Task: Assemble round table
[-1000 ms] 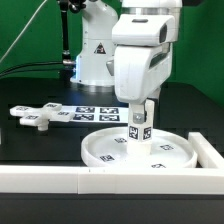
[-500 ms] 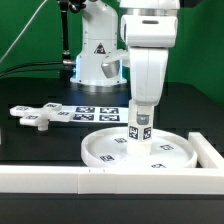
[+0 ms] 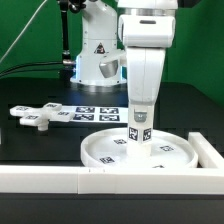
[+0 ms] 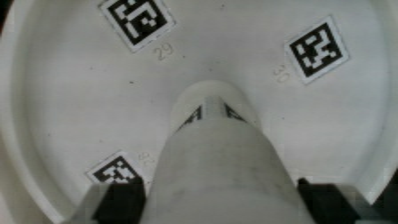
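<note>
The large round rimmed disc point(image 3: 140, 151) lies flat on the black table near the front wall. The short cylindrical post point(image 3: 138, 130) stands upright on the disc's middle, with tags on its side. My gripper point(image 3: 139, 115) is shut on the post's top from above. In the wrist view the post point(image 4: 221, 150) runs down between my dark fingers point(image 4: 121, 204), and the disc point(image 4: 71, 100) with its tags fills the background. The flat cross-shaped piece point(image 3: 33, 115) lies on the table at the exterior view's left, apart from the gripper.
The marker board point(image 3: 97, 111) lies behind the disc. A long white border wall point(image 3: 60, 177) runs along the front and turns up the exterior view's right side point(image 3: 208, 151). The robot base point(image 3: 95, 55) stands at the back.
The wrist has turned about its upright axis with open fingers, which then closed on the post. The post stays in the same place.
</note>
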